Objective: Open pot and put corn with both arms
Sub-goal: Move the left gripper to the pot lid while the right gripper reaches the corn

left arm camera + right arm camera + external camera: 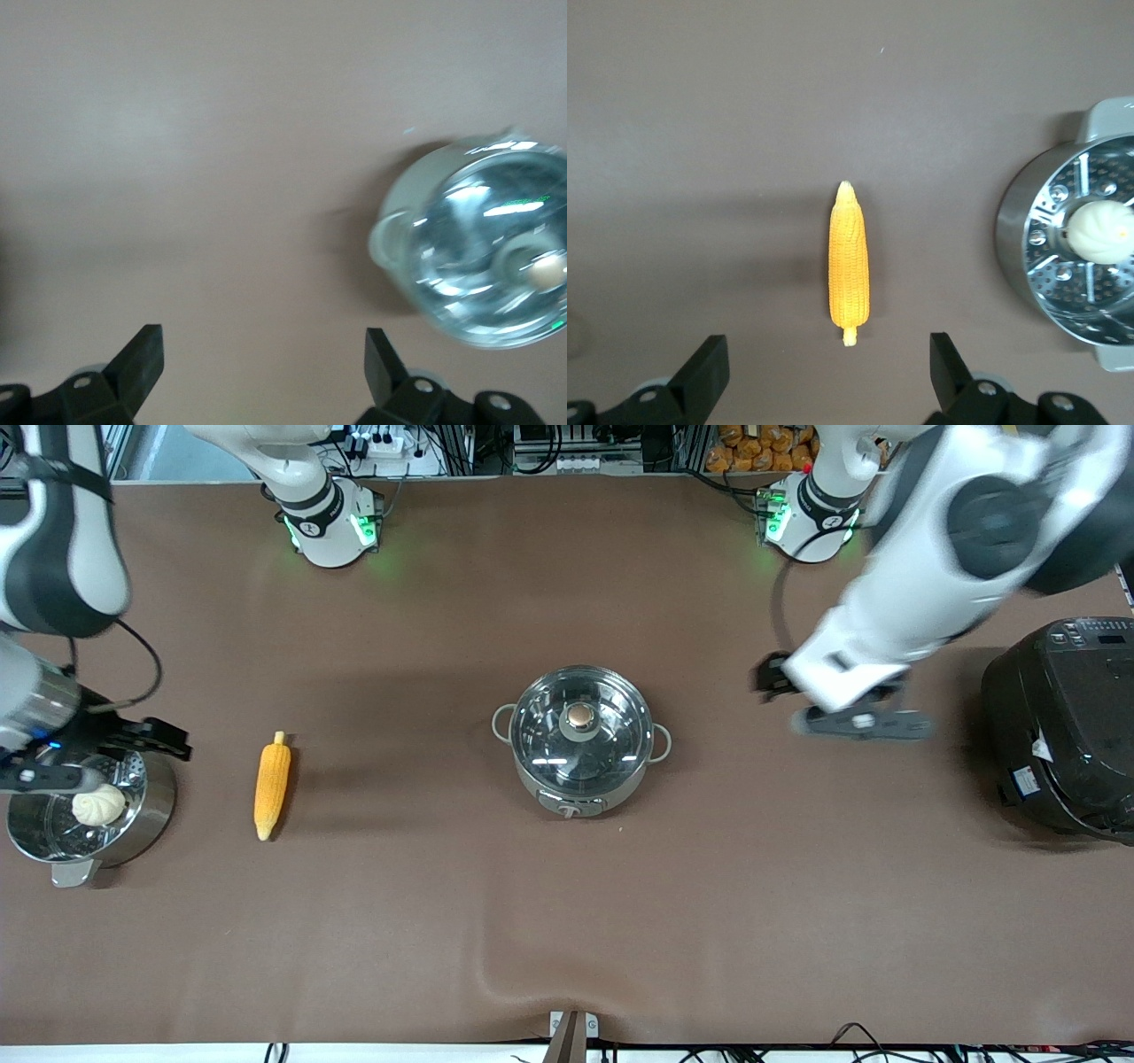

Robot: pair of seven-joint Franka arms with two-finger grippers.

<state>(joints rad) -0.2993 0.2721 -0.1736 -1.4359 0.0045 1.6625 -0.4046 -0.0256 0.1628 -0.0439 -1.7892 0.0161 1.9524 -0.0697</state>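
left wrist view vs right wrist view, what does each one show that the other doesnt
Only the left wrist view shows the pot, its glass lid still on, with the knob on top. Only the right wrist view shows the corn lying on the table, and beside it the steamer with a bun in it. Both show the brown table and that arm's own open, empty pincer: left pincer, right pincer.

Left gripper (263, 372) up in the air, fingers spread wide, empty. Right gripper (828, 376) likewise raised, fingers apart, empty.
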